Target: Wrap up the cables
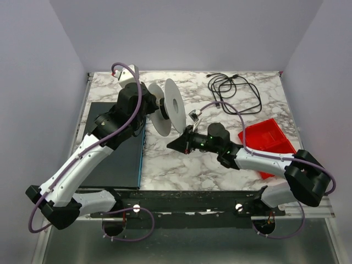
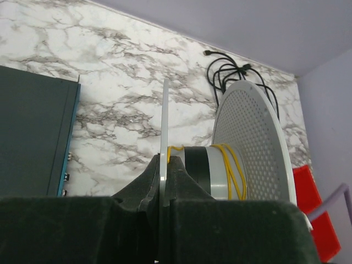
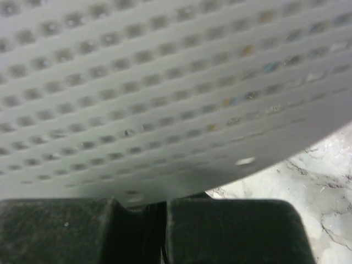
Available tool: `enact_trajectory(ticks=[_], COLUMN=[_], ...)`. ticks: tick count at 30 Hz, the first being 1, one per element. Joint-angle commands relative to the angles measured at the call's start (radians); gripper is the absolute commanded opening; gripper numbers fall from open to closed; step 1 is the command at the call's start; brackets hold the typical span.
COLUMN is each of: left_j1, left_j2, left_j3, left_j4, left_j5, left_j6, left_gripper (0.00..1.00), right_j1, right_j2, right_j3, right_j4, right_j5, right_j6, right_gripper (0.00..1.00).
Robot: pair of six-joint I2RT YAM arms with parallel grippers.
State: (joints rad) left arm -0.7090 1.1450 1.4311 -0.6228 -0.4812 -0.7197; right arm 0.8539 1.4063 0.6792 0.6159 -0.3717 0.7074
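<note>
Marble tabletop below. White spool pinched by one flange in left gripper. Right gripper pressed together beside spool's other, perforated flange. Black cables heaped loose beyond spool, well apart.

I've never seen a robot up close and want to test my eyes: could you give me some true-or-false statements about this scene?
1. The left gripper clamps the white spool by a thin flange. True.
2. The black cables are wound on the spool. False: they lie loose on the table; only a yellow cord is on the core.
3. A red tray sits on the robot's right side. True.
4. The right gripper holds the cables. False: it is at the spool, apart from them.
</note>
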Motion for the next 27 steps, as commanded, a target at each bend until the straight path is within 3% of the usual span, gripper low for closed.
enact_trajectory(ticks=[1, 7, 14, 20, 27], left_j1=[0.001, 0.001, -0.039, -0.092, -0.114], left_j2=[0.055, 0.180, 0.247, 0.275, 0.284], left_j3=[0.046, 0.107, 0.056, 0.035, -0.010], left_j4=[0.050, -0.006, 0.009, -0.009, 0.020], left_j5=[-0.106, -0.172, -0.177, -0.232, -0.175], left_j6=[-0.086, -0.020, 0.160, 0.280, 0.380], left_gripper=[0.00, 0.00, 0.00, 0.00, 0.00], right_j1=[0.034, 0.089, 0.093, 0.093, 0.094], right_j2=[-0.012, -0.035, -0.031, -0.007, -0.022], right_j3=[0.048, 0.137, 0.274, 0.292, 0.260], right_j4=[-0.116, -0.324, -0.545, -0.575, -0.541], right_j5=[0.111, 0.232, 0.301, 0.329, 0.352], right_j6=[-0.044, -0.158, -0.271, -0.287, -0.266], right_gripper=[0.01, 0.01, 0.01, 0.01, 0.01])
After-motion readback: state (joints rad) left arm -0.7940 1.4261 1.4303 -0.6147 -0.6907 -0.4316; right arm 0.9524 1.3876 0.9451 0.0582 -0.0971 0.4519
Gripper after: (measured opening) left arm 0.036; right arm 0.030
